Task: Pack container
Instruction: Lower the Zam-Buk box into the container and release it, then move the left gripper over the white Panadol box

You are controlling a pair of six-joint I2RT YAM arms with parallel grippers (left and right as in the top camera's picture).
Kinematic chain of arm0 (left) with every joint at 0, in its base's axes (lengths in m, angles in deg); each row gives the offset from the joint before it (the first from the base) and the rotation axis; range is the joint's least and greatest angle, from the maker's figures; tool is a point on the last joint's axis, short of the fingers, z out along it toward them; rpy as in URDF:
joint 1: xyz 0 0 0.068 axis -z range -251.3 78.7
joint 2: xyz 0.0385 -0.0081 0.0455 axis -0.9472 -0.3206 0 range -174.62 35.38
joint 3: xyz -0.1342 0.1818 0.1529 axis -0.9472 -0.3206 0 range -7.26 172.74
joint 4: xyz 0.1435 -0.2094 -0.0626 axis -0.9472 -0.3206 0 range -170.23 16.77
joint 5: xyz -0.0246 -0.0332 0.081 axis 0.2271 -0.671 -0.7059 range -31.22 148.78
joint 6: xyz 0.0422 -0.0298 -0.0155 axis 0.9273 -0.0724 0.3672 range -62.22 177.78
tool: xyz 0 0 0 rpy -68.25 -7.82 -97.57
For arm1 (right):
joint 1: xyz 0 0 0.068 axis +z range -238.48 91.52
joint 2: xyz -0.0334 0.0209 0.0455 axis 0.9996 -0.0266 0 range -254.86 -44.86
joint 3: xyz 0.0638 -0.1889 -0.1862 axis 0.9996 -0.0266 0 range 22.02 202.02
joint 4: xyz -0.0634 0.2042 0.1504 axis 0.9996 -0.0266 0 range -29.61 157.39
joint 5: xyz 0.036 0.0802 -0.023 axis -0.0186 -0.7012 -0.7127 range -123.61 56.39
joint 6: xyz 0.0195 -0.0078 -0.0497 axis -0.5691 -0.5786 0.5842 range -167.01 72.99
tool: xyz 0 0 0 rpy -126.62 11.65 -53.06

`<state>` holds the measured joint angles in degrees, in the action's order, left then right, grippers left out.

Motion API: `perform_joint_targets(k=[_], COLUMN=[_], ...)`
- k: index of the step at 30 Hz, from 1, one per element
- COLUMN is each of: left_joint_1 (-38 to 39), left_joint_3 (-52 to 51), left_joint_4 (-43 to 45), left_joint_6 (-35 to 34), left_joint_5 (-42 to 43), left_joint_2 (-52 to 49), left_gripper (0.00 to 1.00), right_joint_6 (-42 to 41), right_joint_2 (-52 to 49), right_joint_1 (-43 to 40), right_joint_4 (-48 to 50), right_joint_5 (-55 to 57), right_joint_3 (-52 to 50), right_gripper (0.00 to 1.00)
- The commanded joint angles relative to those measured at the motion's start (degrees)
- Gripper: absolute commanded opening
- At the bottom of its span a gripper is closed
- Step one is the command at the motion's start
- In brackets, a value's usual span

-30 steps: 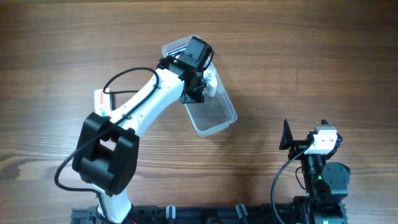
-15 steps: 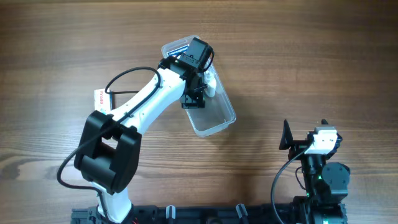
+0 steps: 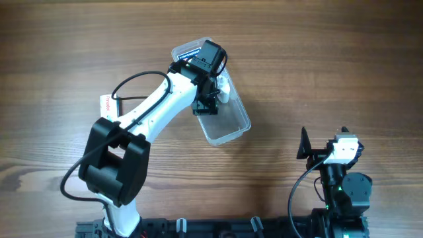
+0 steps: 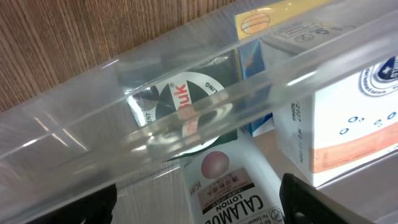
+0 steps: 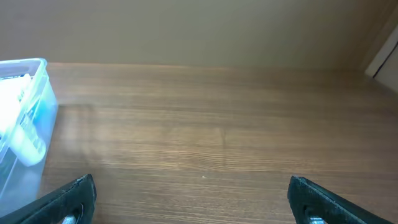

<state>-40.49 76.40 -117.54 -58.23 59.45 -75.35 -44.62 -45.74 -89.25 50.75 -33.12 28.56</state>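
The container (image 3: 228, 125) is a long clear tub lying at an angle at the table's middle. It also shows in the left wrist view (image 4: 74, 143) and at the left edge of the right wrist view (image 5: 18, 124). Inside it lie a white calamine lotion bottle (image 4: 230, 186), a white box with an orange stripe (image 4: 348, 124) and a blue box (image 4: 255, 68). My left gripper (image 3: 205, 102) is at the container's clear side wall, open, its fingers (image 4: 199, 208) not around the bottle. My right gripper (image 5: 193, 199) is open and empty, low at the front right (image 3: 317, 149).
A small white box with red print (image 3: 104, 106) lies on the table to the left, partly under the left arm. The wooden table (image 5: 224, 124) stretches bare in front of the right gripper.
The left gripper has shifted very slightly over the container. The right arm has not moved.
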Motion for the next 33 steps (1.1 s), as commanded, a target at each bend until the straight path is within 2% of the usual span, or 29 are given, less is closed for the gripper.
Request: perform_joint_targets(k=[1, 11, 13, 14, 16, 19, 23, 28, 33], left_joint_1=[0.2, -0.4, -1.2, -1.9, -4.9, -10.3, -19.9, -32.6, -39.4], left_joint_3=[1.0, 1.0, 1.0, 1.0, 1.0, 1.0, 1.0, 1.0, 1.0], left_joint_4=[-0.1, -0.5, -1.0, -1.4, -3.8, -7.8, -14.7, -21.8, -22.5], left_joint_6=[-8.7, -8.7, -4.9, -0.8, 11.7, 30.5, 55.4, 77.7, 94.4], left_joint_5=[-3.3, -10.0, -11.3, -12.1, -12.5, -11.5, -6.8, -0.4, 2.3], left_joint_2=[4.4, 13.5, 15.8, 17.1, 20.4, 24.0, 26.6, 24.5, 19.9], left_gripper=[0.84, 0.84, 0.84, 0.84, 0.87, 0.99, 0.99, 1.00, 0.99], right_joint_6=[-0.9, -0.9, -0.9, -0.9, -0.9, -0.9, -0.9, -0.9, -0.9], right_joint_2=[0.7, 0.7, 0.7, 0.7, 0.7, 0.7, 0.7, 0.7, 0.7], right_joint_1=[-0.3, -0.3, -0.3, -0.3, -0.3, -0.3, -0.3, -0.3, -0.3], right_joint_4=[0.2, 0.2, 0.2, 0.2, 0.2, 0.2, 0.2, 0.2, 0.2], right_joint_5=[1.1, 1.1, 1.1, 1.1, 1.1, 1.1, 1.1, 1.1, 1.1], right_joint_3=[-0.3, -0.3, -0.3, -0.3, -0.3, -0.3, -0.3, -0.3, -0.3], right_gripper=[1.00, 1.00, 1.00, 1.00, 1.00, 1.00, 1.00, 1.00, 1.00])
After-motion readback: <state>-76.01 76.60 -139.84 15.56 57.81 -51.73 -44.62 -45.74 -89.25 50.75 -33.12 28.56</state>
